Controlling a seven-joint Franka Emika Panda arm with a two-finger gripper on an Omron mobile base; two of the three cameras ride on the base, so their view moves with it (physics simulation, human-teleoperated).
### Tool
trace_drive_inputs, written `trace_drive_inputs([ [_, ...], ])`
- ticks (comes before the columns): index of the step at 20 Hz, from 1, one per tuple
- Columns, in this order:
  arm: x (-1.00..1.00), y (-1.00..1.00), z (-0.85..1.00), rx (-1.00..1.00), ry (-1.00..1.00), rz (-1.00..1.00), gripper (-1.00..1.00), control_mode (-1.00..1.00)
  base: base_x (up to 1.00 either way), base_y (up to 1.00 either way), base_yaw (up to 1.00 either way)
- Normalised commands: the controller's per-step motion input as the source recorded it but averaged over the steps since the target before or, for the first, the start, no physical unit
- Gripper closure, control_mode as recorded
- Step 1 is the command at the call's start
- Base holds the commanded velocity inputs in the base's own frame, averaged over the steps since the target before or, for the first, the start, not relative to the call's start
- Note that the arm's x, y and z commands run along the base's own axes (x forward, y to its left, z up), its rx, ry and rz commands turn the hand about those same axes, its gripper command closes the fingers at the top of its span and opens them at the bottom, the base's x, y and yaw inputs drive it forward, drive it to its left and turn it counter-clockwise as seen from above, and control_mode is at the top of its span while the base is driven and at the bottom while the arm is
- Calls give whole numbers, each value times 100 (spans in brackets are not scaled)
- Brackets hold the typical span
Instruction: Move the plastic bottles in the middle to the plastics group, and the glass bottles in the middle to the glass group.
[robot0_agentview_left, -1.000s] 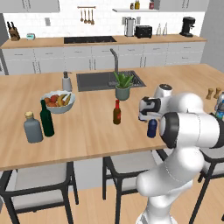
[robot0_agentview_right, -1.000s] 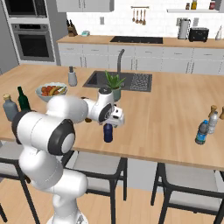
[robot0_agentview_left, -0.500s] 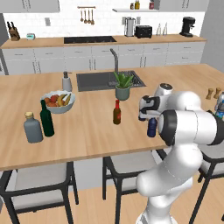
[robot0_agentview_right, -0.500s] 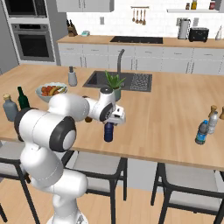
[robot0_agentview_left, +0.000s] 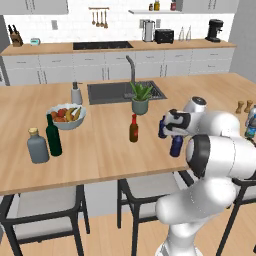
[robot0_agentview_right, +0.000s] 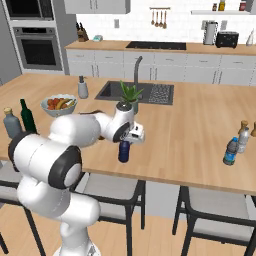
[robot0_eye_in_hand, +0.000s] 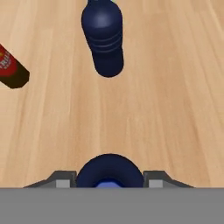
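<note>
The near dark blue plastic bottle (robot0_eye_in_hand: 109, 171) stands upright, directly below and between the jaws. The jaws sit part-open, flanking its shoulders; a firm hold isn't certain.

Two dark blue bottles (robot0_eye_in_hand: 103, 39) stand on the light wood counter (robot0_eye_in_hand: 175, 87). The brown bottle (robot0_agentview_left: 134, 129) has a red top.

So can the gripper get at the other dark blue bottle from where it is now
Probably yes, but not right away: the gripper is down around one dark blue bottle. The second bottle stands close by on open counter, nothing between.
</note>
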Motion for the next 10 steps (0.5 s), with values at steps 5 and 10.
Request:
trace_drive_inputs([
  [5, -35, -41, 40, 8, -23, 0, 100, -100, 0, 0, 0],
  [10, -12, -78, 23, 1, -4, -7, 100, -100, 0, 0, 0],
])
